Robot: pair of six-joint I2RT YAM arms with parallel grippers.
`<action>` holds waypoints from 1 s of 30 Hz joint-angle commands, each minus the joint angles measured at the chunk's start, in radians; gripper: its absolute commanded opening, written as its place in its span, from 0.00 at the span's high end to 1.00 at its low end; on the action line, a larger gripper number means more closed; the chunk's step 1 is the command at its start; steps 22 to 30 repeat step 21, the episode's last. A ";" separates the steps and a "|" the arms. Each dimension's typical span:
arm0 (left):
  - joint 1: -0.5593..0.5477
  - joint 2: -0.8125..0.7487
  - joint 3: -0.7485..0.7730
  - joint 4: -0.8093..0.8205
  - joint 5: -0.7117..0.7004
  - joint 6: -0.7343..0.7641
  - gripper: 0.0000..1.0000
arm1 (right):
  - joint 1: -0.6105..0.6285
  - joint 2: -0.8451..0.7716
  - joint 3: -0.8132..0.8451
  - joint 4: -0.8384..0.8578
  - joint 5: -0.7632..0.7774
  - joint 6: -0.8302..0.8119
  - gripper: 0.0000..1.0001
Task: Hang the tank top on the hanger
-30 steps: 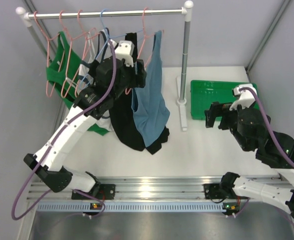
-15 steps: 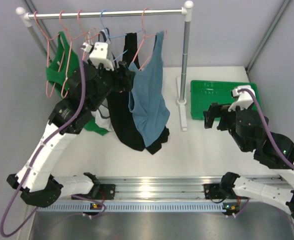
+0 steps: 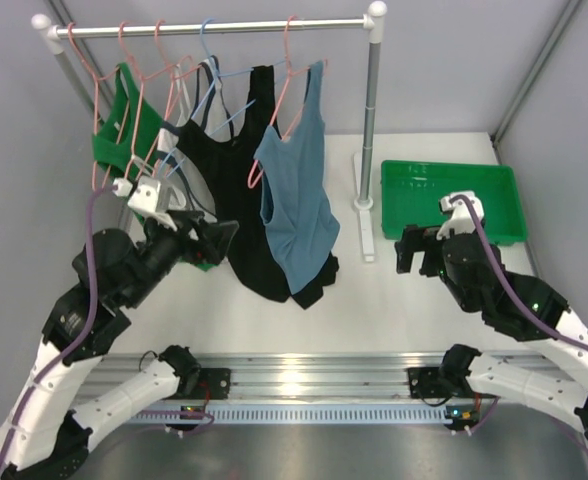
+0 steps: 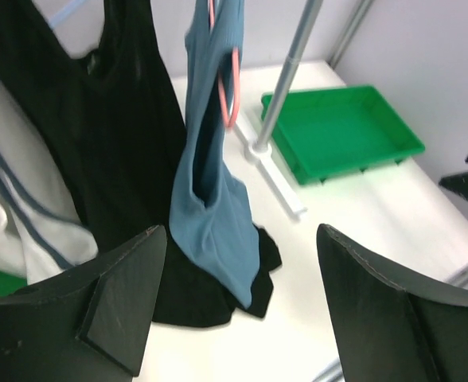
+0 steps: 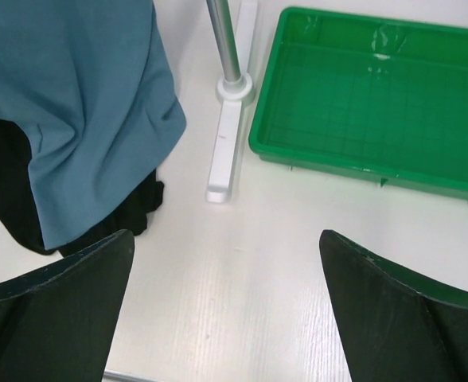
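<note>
The dusty blue-teal tank top (image 3: 296,205) hangs from the salmon-pink hanger (image 3: 278,125), whose hook is on the rail. One strap runs over the hanger; the hem drapes on the table over the black top's hem. In the left wrist view the tank top (image 4: 212,203) and the hanger (image 4: 231,89) are ahead, apart from my fingers. My left gripper (image 3: 217,243) is open and empty, low and left of the tank top. My right gripper (image 3: 410,252) is open and empty, right of the rail post. The tank top also shows at the upper left of the right wrist view (image 5: 83,119).
A black tank top (image 3: 236,190) hangs just left of the blue one. A green top (image 3: 124,130), a white top and several hangers fill the rail's left end. The rail post (image 3: 371,120) and its foot (image 3: 364,225) stand beside a green tray (image 3: 452,200).
My left arm has pulled back from the rail, down and to the left, with its gripper empty. The tank top stays hanging. My right gripper has shifted slightly left.
</note>
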State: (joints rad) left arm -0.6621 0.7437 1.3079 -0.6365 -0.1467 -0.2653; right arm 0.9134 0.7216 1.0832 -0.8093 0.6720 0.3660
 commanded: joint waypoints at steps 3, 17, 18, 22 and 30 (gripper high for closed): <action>0.002 -0.140 -0.180 -0.038 0.062 -0.075 0.18 | 0.015 -0.056 -0.097 0.064 -0.018 0.089 0.00; 0.004 -0.337 -0.489 0.017 0.053 -0.199 0.17 | 0.015 -0.168 -0.232 0.068 -0.032 0.172 0.00; 0.004 -0.337 -0.492 0.015 0.053 -0.195 0.17 | 0.013 -0.168 -0.235 0.067 -0.034 0.172 0.00; 0.002 -0.331 -0.490 0.012 0.062 -0.190 0.17 | 0.013 -0.171 -0.236 0.062 -0.028 0.172 0.00; 0.002 -0.331 -0.490 0.012 0.062 -0.190 0.17 | 0.013 -0.171 -0.236 0.062 -0.028 0.172 0.00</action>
